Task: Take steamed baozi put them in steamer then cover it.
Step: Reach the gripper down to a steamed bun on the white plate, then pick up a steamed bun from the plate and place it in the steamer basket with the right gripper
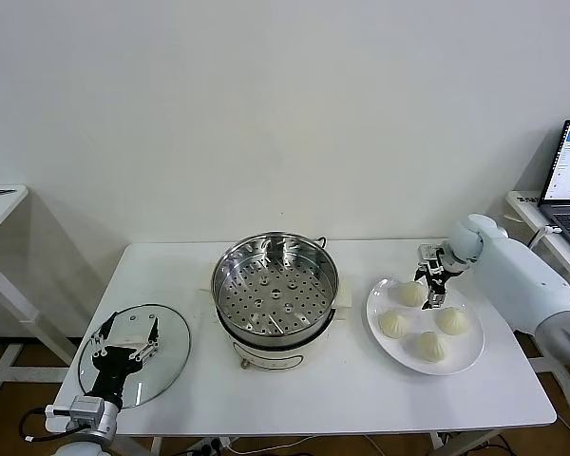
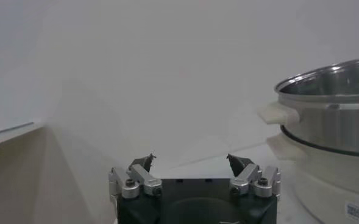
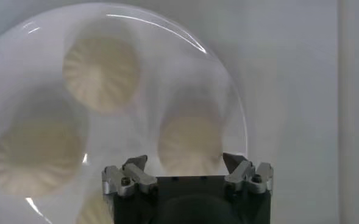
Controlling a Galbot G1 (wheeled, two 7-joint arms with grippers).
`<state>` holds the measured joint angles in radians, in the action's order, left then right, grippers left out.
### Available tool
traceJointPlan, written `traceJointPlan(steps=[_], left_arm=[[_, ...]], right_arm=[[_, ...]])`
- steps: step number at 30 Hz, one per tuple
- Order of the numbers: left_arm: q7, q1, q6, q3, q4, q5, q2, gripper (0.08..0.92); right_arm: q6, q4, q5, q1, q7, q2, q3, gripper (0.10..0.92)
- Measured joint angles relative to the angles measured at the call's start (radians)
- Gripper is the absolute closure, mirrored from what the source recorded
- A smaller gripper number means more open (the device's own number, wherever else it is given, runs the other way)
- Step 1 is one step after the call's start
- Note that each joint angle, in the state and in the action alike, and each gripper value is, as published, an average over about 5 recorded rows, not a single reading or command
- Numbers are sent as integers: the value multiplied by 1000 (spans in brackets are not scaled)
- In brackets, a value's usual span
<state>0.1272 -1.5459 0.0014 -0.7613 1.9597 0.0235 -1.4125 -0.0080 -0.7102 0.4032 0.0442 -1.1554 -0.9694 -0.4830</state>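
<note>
A white table (image 1: 342, 380) is seen from above. At its centre stands 1 steamer (image 1: 275, 285), a shiny steel pot on a cream base, left uncovered so its empty perforated tray can be loaded. To the robot's right lies 1 white plate (image 1: 465, 359) on which 4 steamed baozi (image 1: 395, 324) are grouped, none yet moved. The right gripper (image 1: 431, 281) is poised just above the rear bun (image 1: 411, 294), jaws spread wide and nothing grasped, seemingly lined up for a first pick. In the right wrist view that bun (image 3: 189, 145) sits just ahead of the open fingers. To the left, 1 cover (image 1: 166, 366), a clear glass lid, lies flat near the table's edge, parked out of the way. The left gripper (image 1: 125, 350) is held over it, jaws released and empty, likely waiting to lift it by its white handle later.
</note>
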Motion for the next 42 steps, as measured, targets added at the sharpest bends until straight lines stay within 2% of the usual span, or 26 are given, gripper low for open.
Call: traceJointPlan(steps=[5,13,22,32,42], left_arm=[[0,0,-1,1,-1,0,-1,177],[-1,2,-4,2,-4,0,-2,177],[-1,0,-4,3,-2,1,-5,177],[-3,-8,-3,-1,13,1,-2,177],[-6,-20,-1,-13,27,1,5,177]], right_arm=[[3,11,11,0,1,-11,1,227],[5,18,18,-1,5,-20,1,376],[5,-20,-9,-16,-7,6,-23,378],[63,-234,-170,-182,-33,133,-200,379],[269,-487,-327,-519,-60,164,-489,381]])
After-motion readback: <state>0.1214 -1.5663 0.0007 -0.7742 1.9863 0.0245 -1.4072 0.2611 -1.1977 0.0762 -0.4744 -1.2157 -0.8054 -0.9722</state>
